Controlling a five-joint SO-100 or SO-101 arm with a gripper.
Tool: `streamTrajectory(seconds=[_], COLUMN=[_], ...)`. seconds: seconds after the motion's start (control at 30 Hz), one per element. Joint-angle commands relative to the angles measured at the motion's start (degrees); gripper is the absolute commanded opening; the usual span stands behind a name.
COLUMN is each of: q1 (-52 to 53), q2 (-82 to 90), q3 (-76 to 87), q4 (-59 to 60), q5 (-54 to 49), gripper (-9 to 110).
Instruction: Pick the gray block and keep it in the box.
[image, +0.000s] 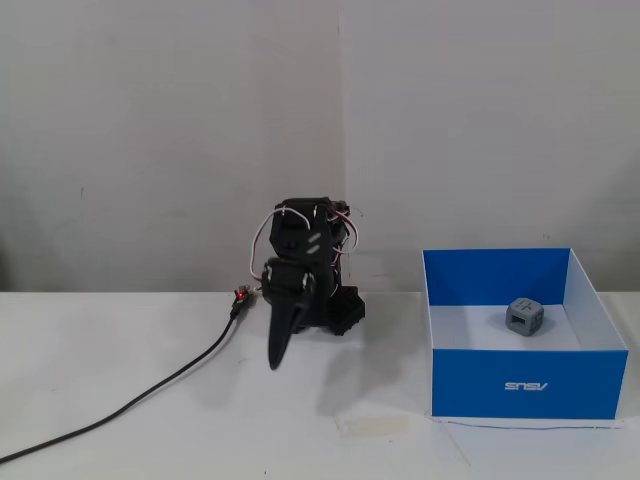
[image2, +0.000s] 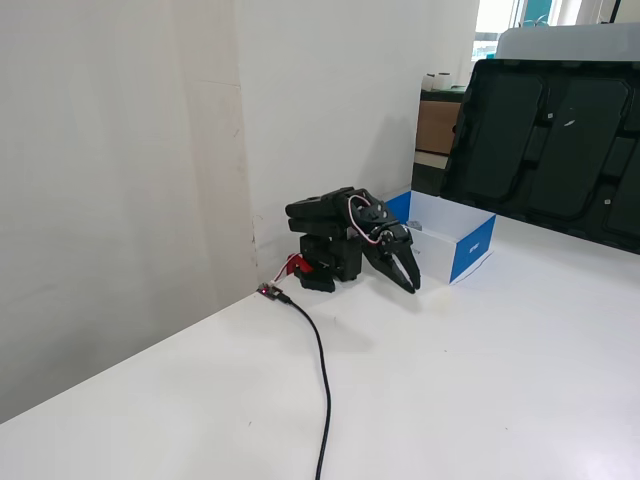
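The gray block (image: 525, 316) rests on the white floor of the box (image: 529, 382), toward the rear right of the interior as the front-facing fixed view shows it, clear of all four walls. In the side-on fixed view the box (image2: 472, 248) stands beside the arm, and the block is partly hidden behind its wall. Judged from this placement, the task's goal is already met.

The arm is folded low over its base. The gripper (image: 275, 352) points down at the surface, well apart from the box and to its left in the front-facing fixed view. In the side-on fixed view the gripper (image2: 409, 281) shows its two fingers close together with only a narrow gap; nothing is held between them.

Handling assessment of the block:
- It appears to be a small, rigid plastic cube, probably light and not fragile.
- The edges are rounded and the faces carry square recesses. Smooth plastic may slip under a light pinch.
- Recommended hold, if it must be lifted again: clamp across two opposite flat faces, centred on the cube, fingers parallel to those faces. Avoid the rounded corners, where the cube could rotate out of the hold.

A black cable (image: 150, 393) runs across the surface to the arm's base.
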Motion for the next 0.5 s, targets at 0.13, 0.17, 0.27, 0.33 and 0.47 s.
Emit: streamTrajectory(seconds=[0.13,0.17,0.27,0.33,0.47], q1=[-1.85,-1.93,-2.11,-2.2,-1.58], q2=[9.32,9.32,9.32,9.32,9.4], q3=[2.72,2.9,3.43,4.04,5.19], q4=[5.98,5.98,6.42,6.42,6.5], q5=[0.44,0.44,0.44,0.62,2.02], gripper=[0,0,0,0,0])
